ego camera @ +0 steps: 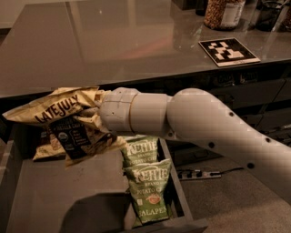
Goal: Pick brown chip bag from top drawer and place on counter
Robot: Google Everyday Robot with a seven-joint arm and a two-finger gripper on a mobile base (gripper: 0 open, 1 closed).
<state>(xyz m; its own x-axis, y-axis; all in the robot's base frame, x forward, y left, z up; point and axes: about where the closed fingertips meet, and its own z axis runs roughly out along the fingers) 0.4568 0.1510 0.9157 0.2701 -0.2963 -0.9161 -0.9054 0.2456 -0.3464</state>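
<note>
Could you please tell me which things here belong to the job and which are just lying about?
Job: brown chip bag, in the air over the top drawer; gripper at its crumpled end; counter.
Lying about: two green Kettle bags in the drawer; marker tag and jar on the counter.

I read "LATE JULY" on the brown chip bag (68, 110), gripper (97, 119) clutching its crumpled right side; "KETTLE" on two green bags (148, 191).

Smooth white tubular arm (204, 127), dark dots (210, 144), ringed wrist (119, 113); pincer hidden beyond it.
</note>
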